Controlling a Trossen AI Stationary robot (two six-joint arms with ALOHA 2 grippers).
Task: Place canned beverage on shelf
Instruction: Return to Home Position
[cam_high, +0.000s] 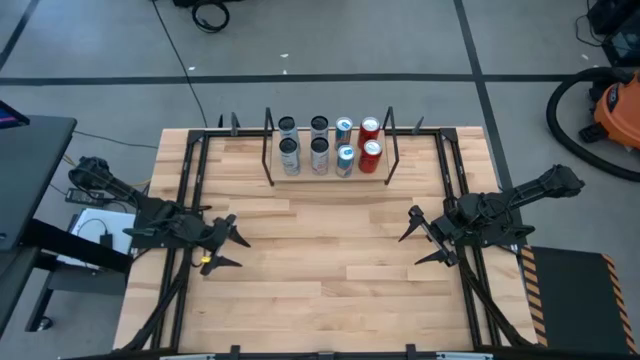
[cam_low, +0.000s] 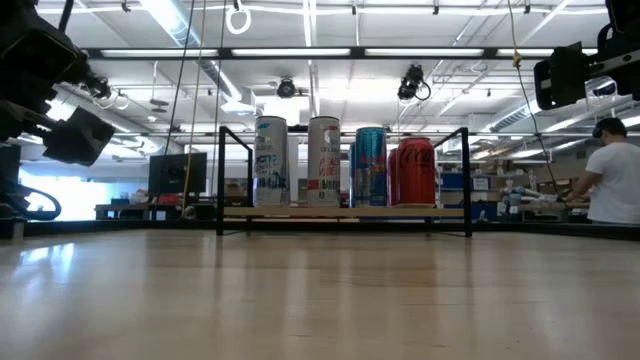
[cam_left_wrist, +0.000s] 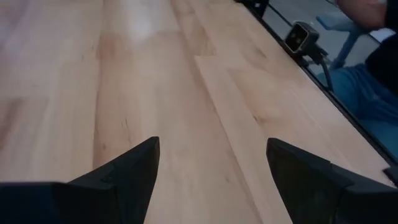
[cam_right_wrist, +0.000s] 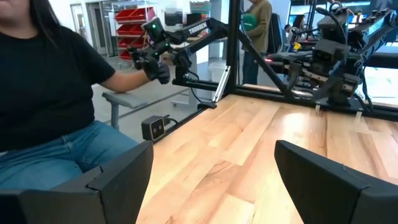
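Overhead view of a wooden tabletop (cam_high: 330, 290) with a dark robot arm at each side. The shelf (cam_high: 330, 177) sits at the upper centre of the frame, a pale board between two upright black wire frames. Eight cans stand on it in two rows of four, paired by column: from left to right, white and blue cans (cam_high: 289, 150), white and pink cans (cam_high: 319, 150), blue cans (cam_high: 345, 157) and red cans (cam_high: 370, 152).

The left arm lies folded at the middle left of the frame, reaching inward. The left gripper (cam_high: 240, 250) is above bare wood, well apart from the shelf, with its two fingers (cam_left_wrist: 134, 165) spread wide and nothing between them.

The right arm mirrors it at the middle right. The right gripper (cam_high: 410, 250) also points toward the table's centre, its fingers (cam_right_wrist: 118, 174) spread wide and empty.

From table height, both grippers are raised in the upper corners of the frame. A seated person (cam_right_wrist: 50, 93) in a black top shows beyond the table's edge in the right wrist view.
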